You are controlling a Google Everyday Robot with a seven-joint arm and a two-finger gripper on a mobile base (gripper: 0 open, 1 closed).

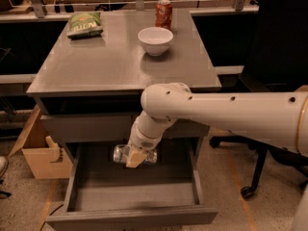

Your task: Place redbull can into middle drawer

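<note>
No word, brand or number can be read anywhere in the view. The green snack bag [85,24] at the far left corner of the table [96,66] bears pale lettering across its face, too blurred to make out. The red-orange soda can [163,13] at the table's far edge shows only pale smudges of print, unreadable. The redbull can [119,153], lying sideways, shows no legible mark. The tool [136,157] clasps it above the open middle drawer [134,196].

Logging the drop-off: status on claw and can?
Claw over open middle drawer, shut on redbull can. Can sideways, not yet released. No obstruction seen in drawer.
</note>
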